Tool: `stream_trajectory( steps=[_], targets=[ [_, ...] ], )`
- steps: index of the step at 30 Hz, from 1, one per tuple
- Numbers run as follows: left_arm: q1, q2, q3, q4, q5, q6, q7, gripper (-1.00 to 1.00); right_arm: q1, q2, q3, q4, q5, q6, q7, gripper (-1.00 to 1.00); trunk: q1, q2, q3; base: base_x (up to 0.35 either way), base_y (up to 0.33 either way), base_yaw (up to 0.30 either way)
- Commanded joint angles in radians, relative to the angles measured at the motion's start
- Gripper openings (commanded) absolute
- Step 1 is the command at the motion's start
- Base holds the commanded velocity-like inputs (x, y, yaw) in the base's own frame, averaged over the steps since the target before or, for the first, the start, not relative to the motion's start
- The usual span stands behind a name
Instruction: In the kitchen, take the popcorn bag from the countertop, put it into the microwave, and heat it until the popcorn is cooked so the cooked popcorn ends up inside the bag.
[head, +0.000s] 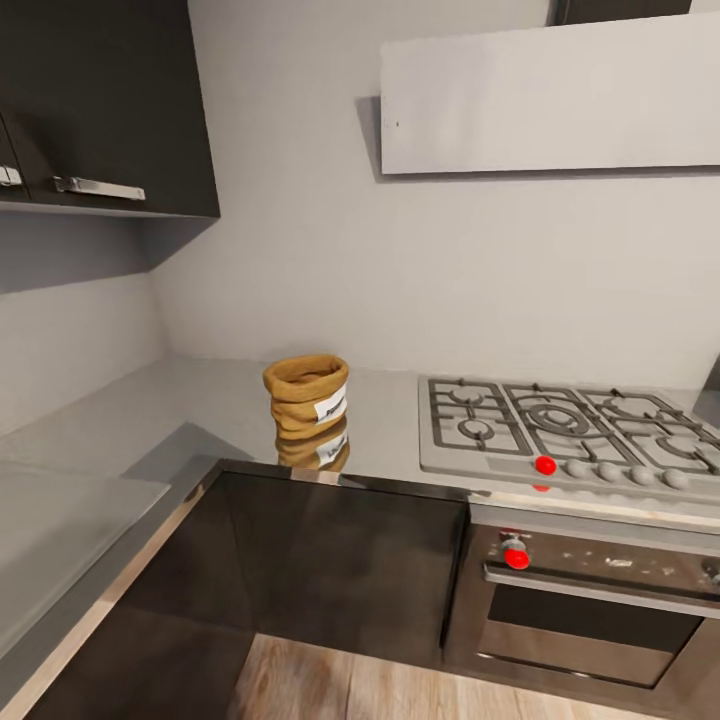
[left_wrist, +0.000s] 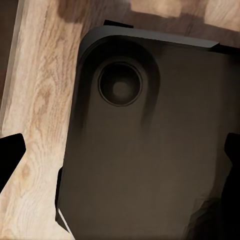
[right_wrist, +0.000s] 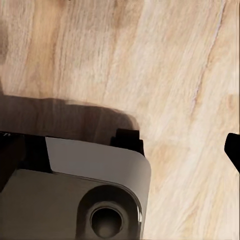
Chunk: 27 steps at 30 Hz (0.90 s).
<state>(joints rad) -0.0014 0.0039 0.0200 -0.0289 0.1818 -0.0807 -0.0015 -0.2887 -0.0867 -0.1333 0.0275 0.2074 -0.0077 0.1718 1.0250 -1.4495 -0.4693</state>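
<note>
Popcorn bag: popcorn bag (head: 307, 396), tan-brown with rolled ribbed sides, stands upright and open-topped, its white label turned to the right-front.
Bag position: on the countertop (head: 150, 420), close to the near edge, just right of the inner corner where the counter turns; its reflection shows in the glossy surface right below it.
Countertop: grey and shiny with a metallic front edge, running along the far wall and down the left side, over dark cabinet fronts (head: 340, 560).
Hob: gas hob (head: 565, 430) set into the counter to the right of the bag, apart from it, with a red knob (head: 545, 465) in a row of grey ones along its near edge.
Oven: built-in steel oven (head: 590, 600) under the hob, with a red knob at its upper left and a bar handle.
Wall units: dark wall cabinet (head: 110, 110) at far upper left; pale grey hood (head: 550, 95) above the hob.
Floor: wood planks (right_wrist: 165, 65) in both wrist views and at the near bottom of the head view.
Robot base: dark base body (left_wrist: 150, 150) with a round recess below the left arm; a paler corner of it shows in the right wrist view.
Left gripper: dark fingertips (left_wrist: 10, 152) sit at opposite edges of the left wrist view, spread wide with nothing between them.
Right gripper: one dark fingertip (right_wrist: 233, 147) shows at the frame edge over bare floor; whether it is spread or closed I cannot tell.
</note>
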Motion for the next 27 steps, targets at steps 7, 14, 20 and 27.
stream_trajectory(
  steps=[7,14,20,27],
  targets=[
    [0.000,0.000,0.001,0.000,0.010,-0.002,0.000,1.00,-0.001,-0.001,-0.012,0.008,0.011,-0.008,-0.008,1.00,0.000,-0.001,-0.001,0.000,0.000,0.000],
    [0.000,0.000,0.001,0.000,0.011,-0.002,0.000,1.00,-0.001,-0.001,-0.012,0.009,0.010,-0.007,-0.015,1.00,0.000,-0.001,-0.001,0.000,0.000,0.151],
    [0.000,-0.001,0.001,0.000,0.011,-0.002,0.000,1.00,-0.001,-0.001,-0.012,0.008,0.010,-0.007,-0.015,1.00,0.000,-0.001,-0.001,0.000,0.000,0.255],
    [0.000,-0.001,0.001,0.000,0.012,-0.002,0.000,1.00,-0.001,-0.001,-0.012,0.008,0.010,-0.008,-0.015,1.00,0.000,-0.001,-0.001,0.000,0.000,0.050]
  ],
)
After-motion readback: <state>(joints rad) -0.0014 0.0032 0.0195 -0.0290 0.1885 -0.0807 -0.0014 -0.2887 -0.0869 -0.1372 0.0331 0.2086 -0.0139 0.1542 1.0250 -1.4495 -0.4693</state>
